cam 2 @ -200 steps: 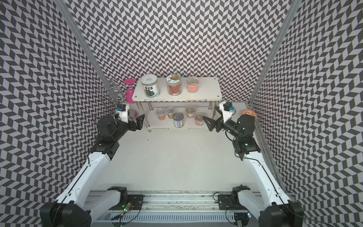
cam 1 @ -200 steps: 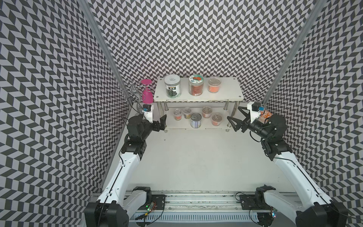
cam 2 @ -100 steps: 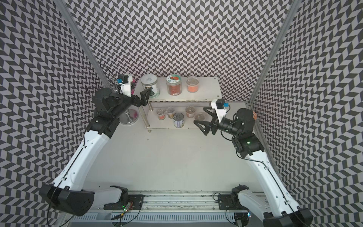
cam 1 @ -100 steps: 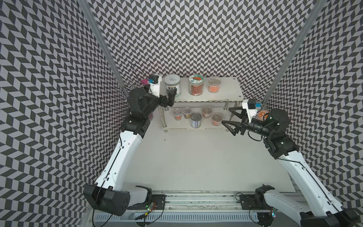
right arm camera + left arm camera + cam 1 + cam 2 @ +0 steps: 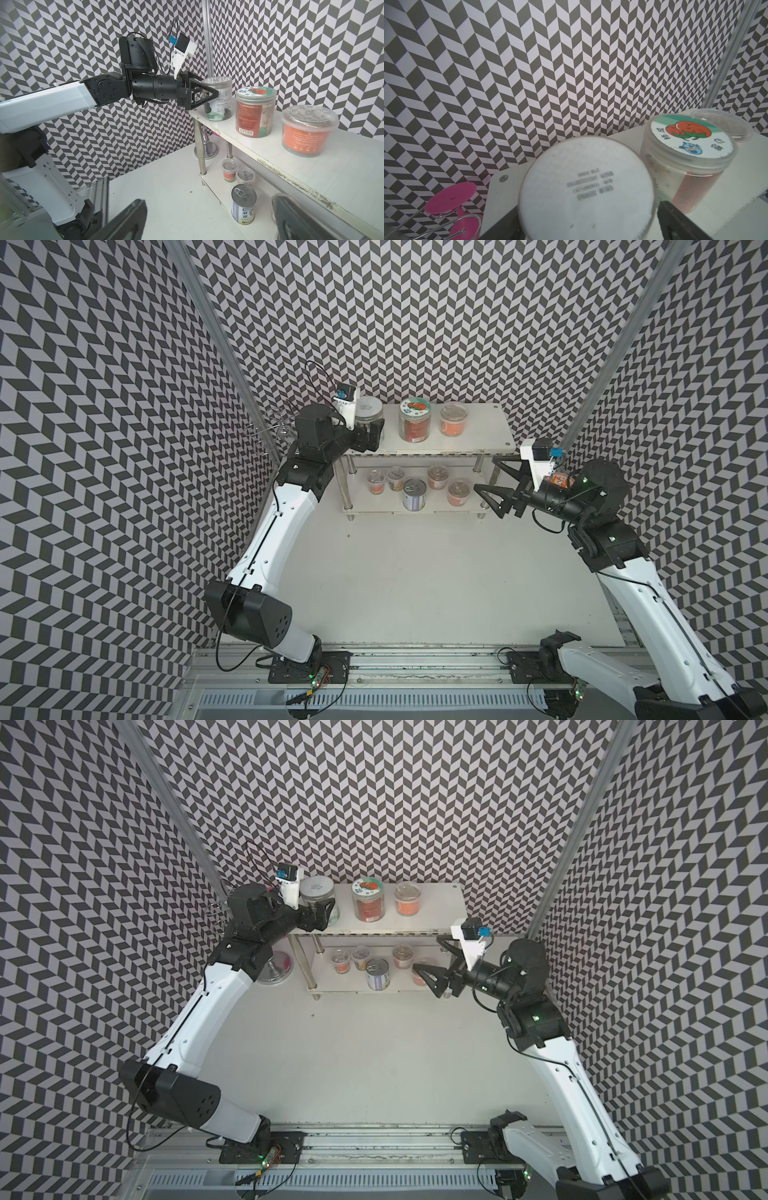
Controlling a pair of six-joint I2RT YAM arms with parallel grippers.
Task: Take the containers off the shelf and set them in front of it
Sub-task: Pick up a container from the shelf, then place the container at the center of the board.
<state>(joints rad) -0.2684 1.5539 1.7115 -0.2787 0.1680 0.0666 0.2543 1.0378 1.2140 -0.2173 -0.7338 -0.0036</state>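
Left end effector [image 5: 374, 436] risen to shelf [image 5: 478, 435] edge, released astride jar [image 5: 369, 408], right end effector [image 5: 485, 475] released

Arms [image 5: 274, 522] [image 5: 648, 605]: white shells, black joints, black cables. White camera mounts [image 5: 348, 406], blue tabs. Left gripper [image 5: 372, 431], right gripper [image 5: 484, 473]: black triangular fingers [image 5: 484, 491].

The walls [image 5: 415, 302] show a black-and-white chevron pattern throughout, and the bench [image 5: 415, 572] is plain off-white. The shelf [image 5: 486, 427] is white with chrome legs. At its 9 o'clock end the end jar [image 5: 369, 408] has a pale lid and a green-and-white label, while the centre jar [image 5: 414, 420] has an orange-red label and a red fruit on its lid. The tin can [image 5: 414, 494] has a silver top and a blue-and-white label, and the goblet [image 5: 450, 195] is pink.
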